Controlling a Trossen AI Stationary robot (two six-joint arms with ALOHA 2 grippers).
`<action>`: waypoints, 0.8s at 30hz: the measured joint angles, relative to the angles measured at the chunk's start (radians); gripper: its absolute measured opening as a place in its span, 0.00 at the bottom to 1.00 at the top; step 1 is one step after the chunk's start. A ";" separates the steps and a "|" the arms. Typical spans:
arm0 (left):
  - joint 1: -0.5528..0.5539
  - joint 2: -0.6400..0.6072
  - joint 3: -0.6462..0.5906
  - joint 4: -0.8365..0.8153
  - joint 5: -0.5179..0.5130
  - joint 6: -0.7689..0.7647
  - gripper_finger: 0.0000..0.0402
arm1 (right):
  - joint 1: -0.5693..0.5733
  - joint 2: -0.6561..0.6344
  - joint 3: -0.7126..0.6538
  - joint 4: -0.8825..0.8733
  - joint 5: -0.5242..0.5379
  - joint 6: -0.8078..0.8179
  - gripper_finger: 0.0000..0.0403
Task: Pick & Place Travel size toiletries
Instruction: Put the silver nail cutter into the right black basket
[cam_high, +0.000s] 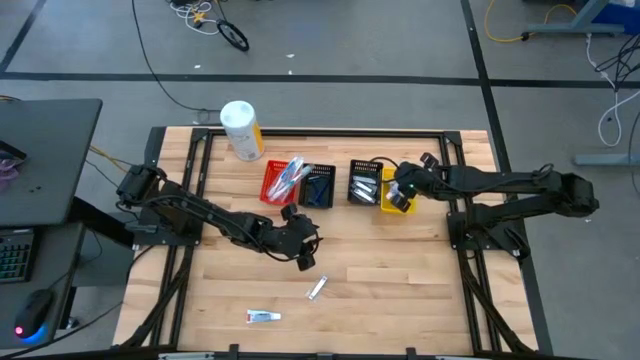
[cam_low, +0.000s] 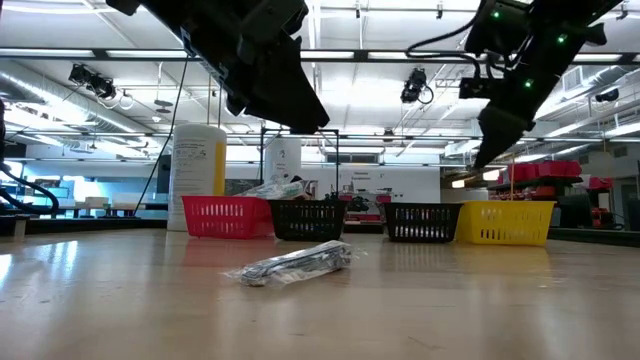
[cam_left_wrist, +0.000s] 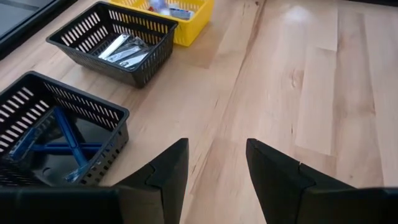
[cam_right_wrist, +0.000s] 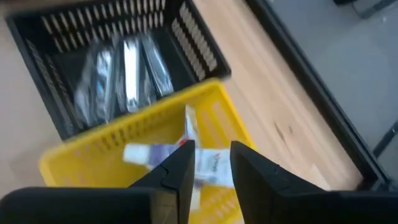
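Overhead, you see four small bins in a row across the far half of the table (cam_high: 400, 290): a red bin (cam_high: 280, 182) with toothbrushes (cam_high: 291, 175), a black bin (cam_high: 318, 187), a second black bin (cam_high: 365, 183) and a yellow bin (cam_high: 392, 190). A white-and-yellow cylinder container (cam_high: 241, 130) lies beyond the red one. This view also shows you the two loose items on the near boards: a wrapped piece (cam_high: 317, 289) and, nearer the edge, a toothpaste tube (cam_high: 263, 317). Your left arm reaches in from the left side, its left gripper (cam_high: 303, 248) hanging over bare wood just in front of the first black bin. Your right arm stretches in from the right side with the right gripper (cam_high: 401, 192) over the yellow bin. The low view adds height: both grippers are clear of the table, and the wrapped piece (cam_low: 295, 263) lies flat in front of the bins. The left wrist view gives you a closer look: blue razors (cam_left_wrist: 59, 140) lie in the nearer black bin (cam_left_wrist: 93, 109), wrapped silver items (cam_left_wrist: 124, 51) in the next, and the left fingers (cam_left_wrist: 171, 171) are spread with nothing between them. The right wrist view shows toothpaste tubes (cam_right_wrist: 149, 153) inside the yellow bin (cam_right_wrist: 99, 137); the right fingers (cam_right_wrist: 180, 168) stand slightly apart above them, empty.
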 joint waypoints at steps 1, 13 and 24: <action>0.000 0.000 0.000 0.000 0.002 0.000 0.43 | 0.000 0.000 0.000 0.024 -0.001 -0.008 0.28; 0.000 0.000 0.000 0.002 0.014 0.000 0.43 | 0.000 0.000 0.000 0.350 -0.153 0.027 0.28; 0.000 0.000 0.000 0.002 0.016 -0.005 0.43 | 0.000 0.001 0.000 0.366 -0.333 0.025 0.28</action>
